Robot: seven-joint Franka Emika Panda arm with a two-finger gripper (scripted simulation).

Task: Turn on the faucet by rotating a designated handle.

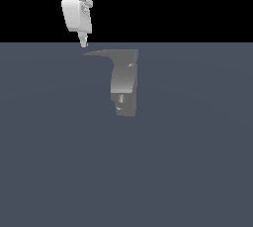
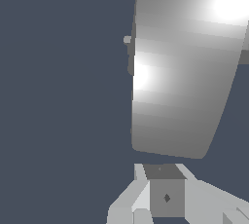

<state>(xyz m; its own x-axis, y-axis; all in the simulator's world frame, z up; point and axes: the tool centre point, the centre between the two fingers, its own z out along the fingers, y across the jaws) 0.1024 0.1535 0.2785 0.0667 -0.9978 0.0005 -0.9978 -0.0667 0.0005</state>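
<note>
The grey faucet [image 1: 123,85] stands upright on the floor in the middle of the exterior view. Its thin dark-grey handle [image 1: 99,53] sticks out from the top toward the exterior view's left and tapers to a point. My gripper [image 1: 83,42] hangs just above that pointed tip, slightly apart from it, with its fingers together and holding nothing. In the wrist view a broad shiny grey surface of the faucet [image 2: 185,82], most likely the handle's flat top, fills the area just beyond my gripper [image 2: 164,174].
The flat blue-grey floor [image 1: 197,162] spreads all around the faucet. A small grey knob [image 2: 127,39] shows beside the shiny surface in the wrist view. No other objects are in view.
</note>
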